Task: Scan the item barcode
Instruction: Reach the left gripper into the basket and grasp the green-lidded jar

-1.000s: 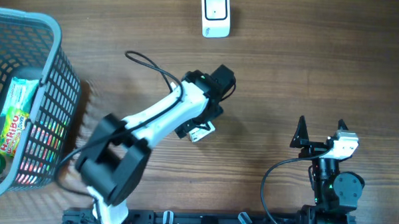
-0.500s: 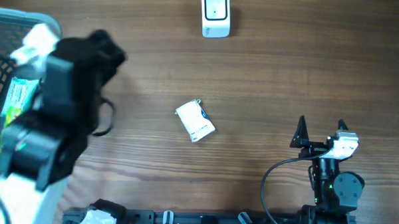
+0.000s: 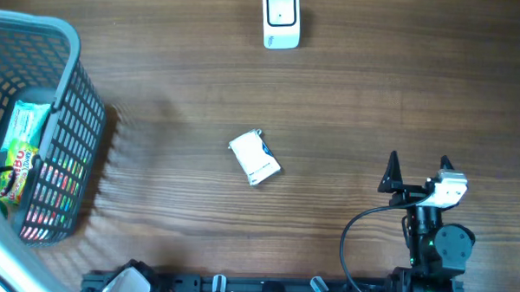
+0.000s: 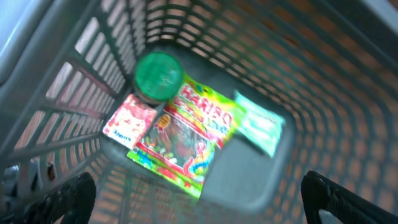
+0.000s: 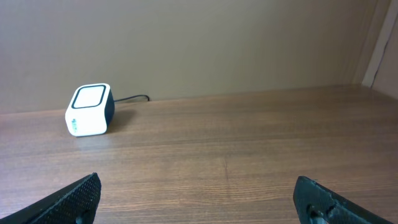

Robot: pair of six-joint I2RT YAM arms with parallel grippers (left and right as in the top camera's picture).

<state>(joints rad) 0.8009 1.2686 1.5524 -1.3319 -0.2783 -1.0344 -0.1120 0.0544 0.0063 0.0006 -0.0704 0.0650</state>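
The left gripper [image 4: 199, 196] is held wide open and empty over the basket [image 4: 81, 81], presumably so the Haribo bag [image 4: 186, 137] can be grabbed for the scanner [image 3: 281, 19] (well away). The right gripper [image 3: 419, 160] is parked open, and a box [image 3: 254, 158] is seen mid-table.

My left hand [image 4: 198, 200] is off the white box [image 3: 254, 158], now lying uncovered on the table [image 3: 374, 98], and hangs open over the basket [image 3: 69, 37].
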